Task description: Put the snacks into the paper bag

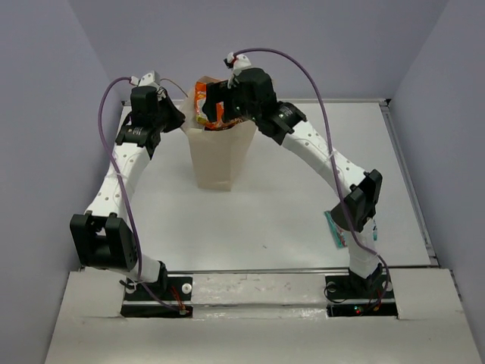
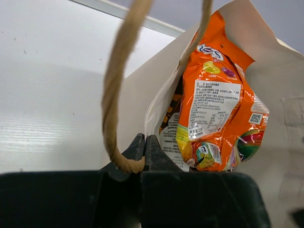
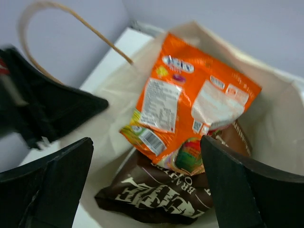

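Left gripper [image 2: 144, 140]: clamped fully shut on the left rim of the paper bag [image 1: 220, 155], right at the foot of its cord handle [image 2: 114, 95].
Paper bag: stood upright on the table [image 1: 303, 212], at the back and between the two arms, mouth held open.
Small orange packet [image 3: 185, 104]: sat inside the bag, top edge poking above the rim, leaning on the packets below.
Brown bag [image 3: 156, 194]: lay inside the bag, beneath the orange packet.
Right gripper [image 3: 146, 141]: hung over the bag's mouth, spread wide, held nothing.
Small teal-green packet [image 1: 334, 227]: lay flat on the table beside the right arm's elbow, partly hidden by it, well apart from the bag.
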`<act>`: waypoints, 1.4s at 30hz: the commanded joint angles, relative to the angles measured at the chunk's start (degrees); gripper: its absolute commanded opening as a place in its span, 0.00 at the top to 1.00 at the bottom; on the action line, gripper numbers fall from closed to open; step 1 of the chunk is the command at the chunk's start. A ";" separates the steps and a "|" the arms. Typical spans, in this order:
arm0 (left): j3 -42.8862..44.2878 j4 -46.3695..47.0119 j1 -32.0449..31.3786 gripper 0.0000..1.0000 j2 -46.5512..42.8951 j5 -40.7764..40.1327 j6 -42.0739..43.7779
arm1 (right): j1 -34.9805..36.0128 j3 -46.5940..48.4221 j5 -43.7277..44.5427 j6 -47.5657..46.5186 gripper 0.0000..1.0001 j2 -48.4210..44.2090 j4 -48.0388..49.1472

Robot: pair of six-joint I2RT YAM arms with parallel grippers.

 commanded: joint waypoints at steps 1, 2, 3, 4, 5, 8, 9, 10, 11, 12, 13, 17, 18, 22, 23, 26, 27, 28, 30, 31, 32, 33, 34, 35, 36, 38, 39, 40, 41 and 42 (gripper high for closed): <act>0.70 -0.08 0.20 1.00 -0.90 -1.36 0.63 | 0.70 12.68 -0.40 -4.30 0.00 -3.67 -4.03; 0.61 -0.08 0.20 1.00 -0.90 -1.27 0.63 | 0.70 13.83 0.74 -4.74 0.00 -4.28 -3.94; 0.52 -0.08 0.20 1.00 -0.82 -1.36 0.54 | 0.70 14.80 1.36 -5.10 0.00 -6.12 -3.94; 0.26 0.01 0.20 1.00 -0.82 -1.27 0.45 | 0.70 15.59 1.89 -5.71 0.00 -7.35 -3.85; 0.17 0.01 0.20 1.00 -0.82 -1.18 0.37 | 0.70 15.34 3.81 -5.80 0.00 -8.84 -3.68; -0.09 -0.08 0.20 1.00 -0.73 -1.71 0.54 | 0.70 9.64 11.88 -4.84 0.00 -16.75 -4.20; 0.00 -0.17 0.20 1.00 -0.81 -1.88 0.63 | -1.39 6.92 20.01 -3.88 0.00 -19.20 -6.64; 0.08 -0.34 0.28 1.00 -0.82 -1.97 0.80 | -3.32 -0.67 23.91 -0.39 0.00 -24.36 -8.67; 0.00 -0.34 0.37 1.00 -0.82 -1.89 0.81 | -6.30 -5.45 26.30 2.26 0.00 -27.03 -11.04; 0.00 -0.34 0.46 1.00 -0.82 -1.97 0.81 | -13.11 -10.46 27.63 5.24 0.00 -29.75 -16.02; 0.08 -0.34 0.46 1.00 -0.73 -1.89 0.81 | -15.79 -15.64 27.82 7.45 0.00 -32.30 -18.42; 0.00 -0.26 0.46 1.00 -0.38 -0.83 0.37 | -24.16 -41.89 30.29 14.83 0.00 -40.83 -29.76; 0.00 -0.17 0.46 1.00 -0.29 -0.66 0.28 | -25.04 -45.71 28.72 16.76 0.00 -41.63 -32.83; 0.43 -0.17 0.46 1.00 -0.03 -0.48 0.28 | -25.05 -61.46 28.00 30.73 0.00 -44.97 -36.72; 0.44 -0.17 0.46 1.00 0.24 -0.30 0.28 | -25.05 -63.83 26.61 36.68 0.00 -45.85 -36.55; 0.87 -0.26 0.46 1.00 0.76 0.49 0.10 | -25.05 -71.05 24.75 48.97 0.00 -50.51 -34.88; 0.96 -0.26 0.46 1.00 0.94 1.01 0.02 | -25.05 -72.72 26.31 51.91 0.00 -51.74 -34.44; 1.22 -0.26 0.46 1.00 1.03 1.63 -0.16 | -25.05 -75.43 26.68 55.33 0.00 -53.32 -34.18; 1.40 -0.26 0.46 1.00 1.29 2.07 -0.34 | -25.05 -76.86 26.94 55.81 0.00 -53.33 -33.30; 1.40 -0.26 0.46 1.00 1.29 2.33 -0.34 | -25.05 -76.86 26.68 55.98 0.00 -51.33 -33.30; 1.40 -0.26 0.46 1.00 1.38 2.33 -0.34 | -25.05 -76.52 26.50 55.98 0.00 -49.74 -33.47; 1.40 -0.34 0.46 1.00 1.29 2.25 -0.34 | -25.05 -75.99 26.50 56.33 0.00 -47.90 -34.52; 1.23 -0.43 0.46 1.00 1.38 2.25 -0.25 | -25.05 -75.46 26.85 57.21 0.00 -45.88 -35.40; 1.14 -0.34 0.46 1.00 1.29 2.16 -0.34 | -25.05 -74.94 27.29 60.17 0.00 -41.42 -36.28; 0.96 -0.26 0.46 1.00 1.21 2.25 -0.25 | -25.05 -74.32 28.60 61.33 0.00 -39.38 -37.33; 0.61 -0.17 0.46 1.00 0.94 2.25 -0.08 | -25.66 -74.49 29.66 62.31 0.00 -35.07 -34.99; 0.52 -0.17 0.55 1.00 0.94 2.16 -0.07 | -25.66 -74.84 30.62 62.31 0.00 -34.35 -33.57; 0.44 -0.26 0.64 1.00 0.77 2.16 0.10 | -26.27 -75.10 31.16 62.31 0.00 -33.82 -31.91; 0.35 -0.34 0.64 1.00 0.77 2.07 0.28 | -27.41 -75.19 31.42 61.88 0.00 -32.51 -29.11; 0.26 -0.43 0.55 1.00 0.77 2.07 0.36 | -27.42 -75.11 31.34 61.00 0.00 -31.63 -27.86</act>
